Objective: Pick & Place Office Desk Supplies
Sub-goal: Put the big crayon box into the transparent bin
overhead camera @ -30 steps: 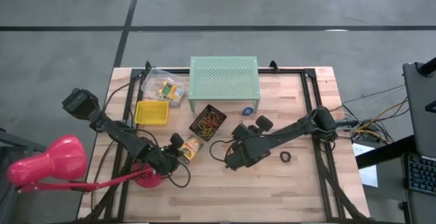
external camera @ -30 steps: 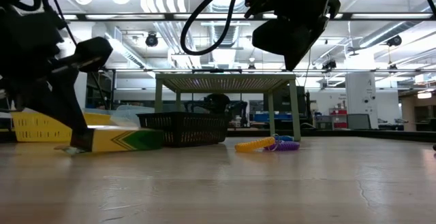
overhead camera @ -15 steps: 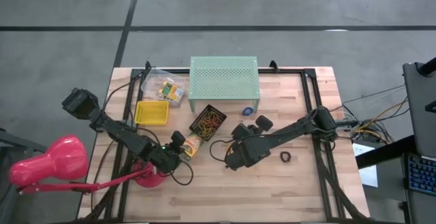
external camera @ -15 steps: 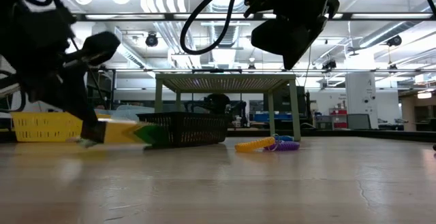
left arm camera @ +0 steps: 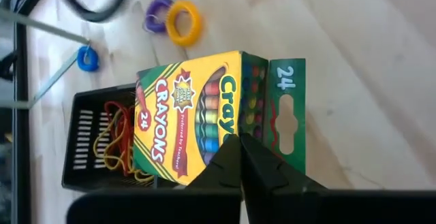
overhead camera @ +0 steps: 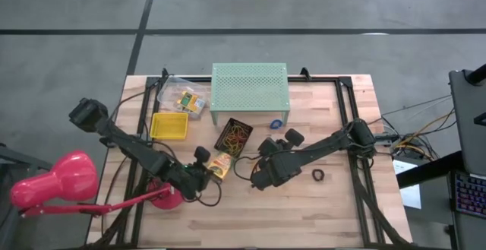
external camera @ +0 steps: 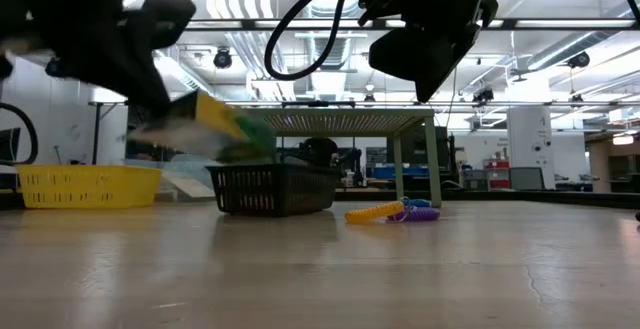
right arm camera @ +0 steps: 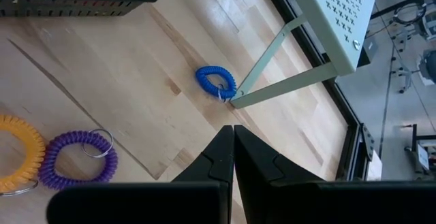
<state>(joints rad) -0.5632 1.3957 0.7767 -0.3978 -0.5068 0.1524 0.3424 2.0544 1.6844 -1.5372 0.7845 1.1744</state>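
Since the earlier frames, left gripper (overhead camera: 203, 166) has raised the crayon box (overhead camera: 220, 163) off the table and carried it toward the black basket (overhead camera: 232, 135); in the low view the box (external camera: 215, 121) now hangs tilted above the basket (external camera: 272, 188); fingers (left arm camera: 228, 166) pinched together on the box's lower edge, near its green hang tab. Basket holds red and yellow rubber bands (left arm camera: 119, 146) and stands just in front of the mint-green stand (overhead camera: 249, 85). Right gripper (overhead camera: 260, 180) hovers above the table beside the basket, fingers (right arm camera: 225, 157) pressed together, holding nothing; purple coil (right arm camera: 76, 159) and yellow coil (right arm camera: 15, 154) lie on the wood below it; blue coil (right arm camera: 215, 82) rests at a stand leg; yellow tray (overhead camera: 169, 125) sits left of the basket.
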